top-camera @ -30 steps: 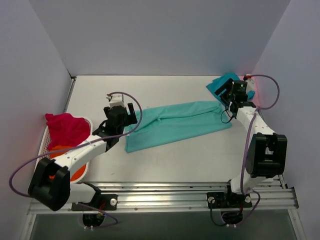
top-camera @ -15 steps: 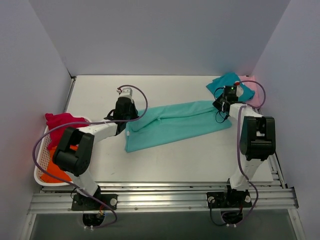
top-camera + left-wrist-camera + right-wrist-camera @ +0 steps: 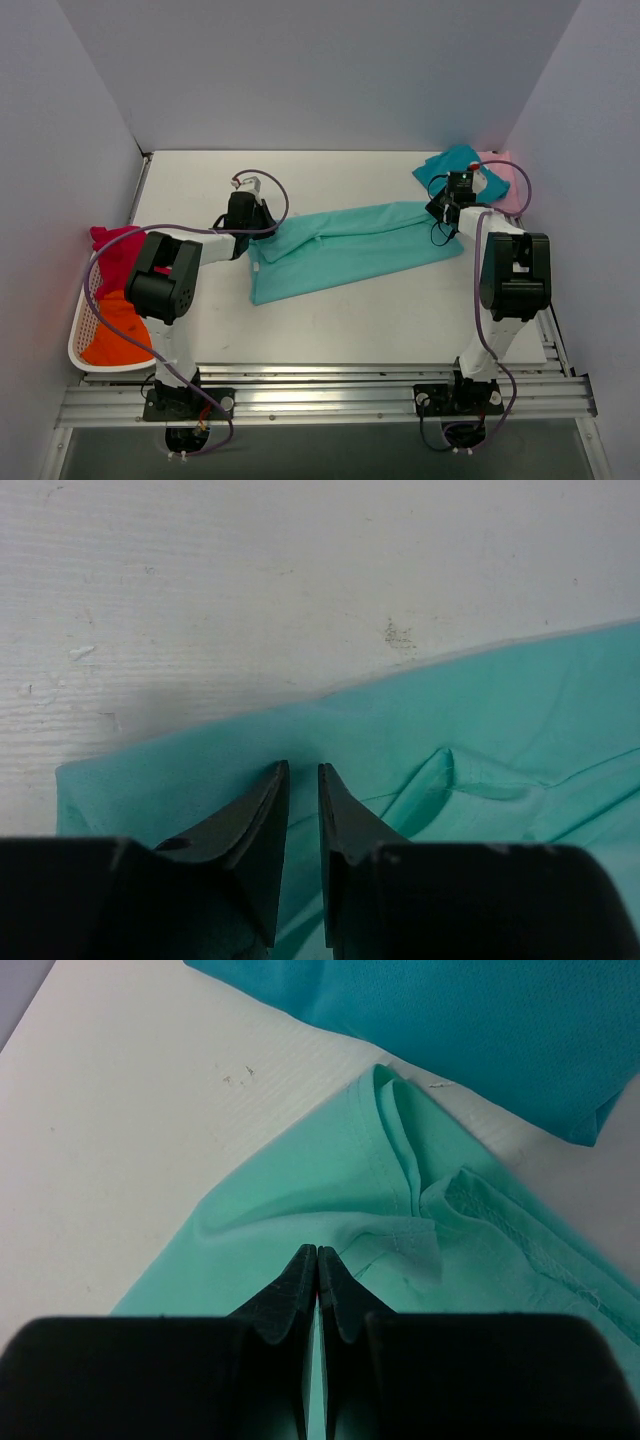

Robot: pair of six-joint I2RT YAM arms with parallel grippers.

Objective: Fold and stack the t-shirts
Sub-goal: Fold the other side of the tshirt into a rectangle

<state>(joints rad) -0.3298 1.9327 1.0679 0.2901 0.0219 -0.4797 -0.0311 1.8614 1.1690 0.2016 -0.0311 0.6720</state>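
Note:
The light mint-green t-shirt (image 3: 350, 248) lies stretched out in a long band across the table's middle. My left gripper (image 3: 263, 224) sits at its back left corner. In the left wrist view the left gripper (image 3: 300, 772) has its jaws a narrow slit apart with the mint cloth (image 3: 480, 710) between them. At the shirt's right end my right gripper (image 3: 446, 212) is pressed down. The right wrist view shows the right gripper (image 3: 318, 1252) shut, with creases of mint cloth (image 3: 290, 1175) running into its tips. The darker teal t-shirt (image 3: 455, 165) and the pale pink t-shirt (image 3: 511, 186) lie at the back right.
A white mesh basket (image 3: 82, 340) stands at the table's left edge, holding the magenta-red t-shirt (image 3: 113, 250) and the orange t-shirt (image 3: 110, 345). The teal t-shirt (image 3: 480, 1020) lies just beyond the right gripper. Bare white table (image 3: 250, 580) lies behind the left gripper. Walls close in on three sides.
The right gripper has gone from open to closed on the mint-green shirt's right end; the left has narrowed but is still part open. The left arm swung in and came down toward the table; the right arm dropped lower onto the cloth.

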